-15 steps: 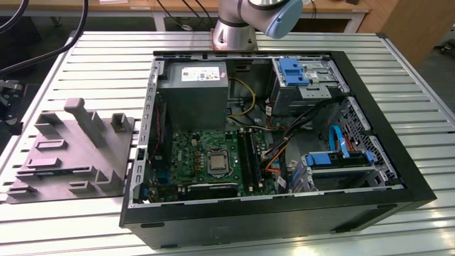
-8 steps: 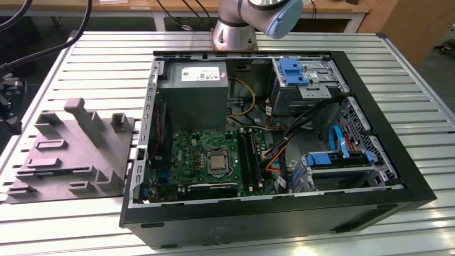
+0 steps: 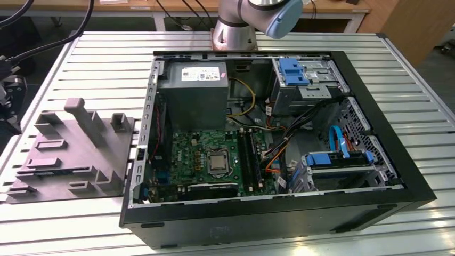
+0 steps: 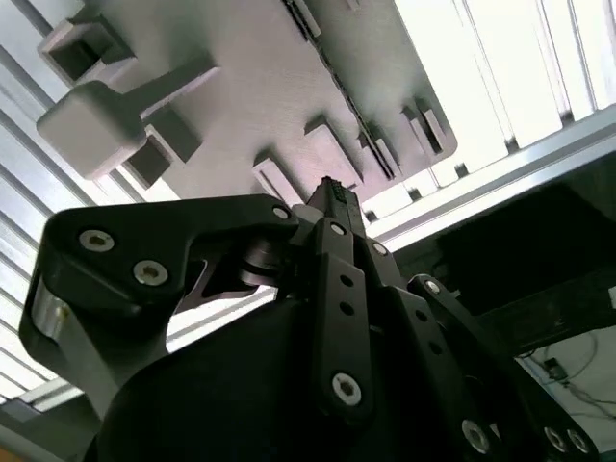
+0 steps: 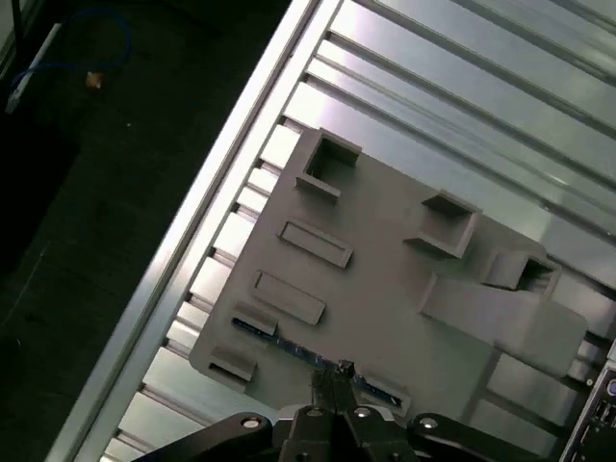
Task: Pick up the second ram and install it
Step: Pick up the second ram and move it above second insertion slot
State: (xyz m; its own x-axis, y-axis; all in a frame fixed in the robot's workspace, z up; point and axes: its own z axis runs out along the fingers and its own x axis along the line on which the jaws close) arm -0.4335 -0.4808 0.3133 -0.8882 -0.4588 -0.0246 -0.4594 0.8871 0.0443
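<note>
One black pincer [image 5: 339, 371] hangs clenched on nothing, lined up over the thin blue-green circuit strip [image 5: 272, 337]. You find it standing edgewise in the grey moulded holder [image 5: 385, 279], probably so its upper edge presents for grasping.

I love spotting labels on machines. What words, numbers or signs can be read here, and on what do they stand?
No text here is readable.
Print on the white label of the grey power supply: too small to read.
Markings on the motherboard: too small to read.
On the grey fixture plate: no text.
</note>
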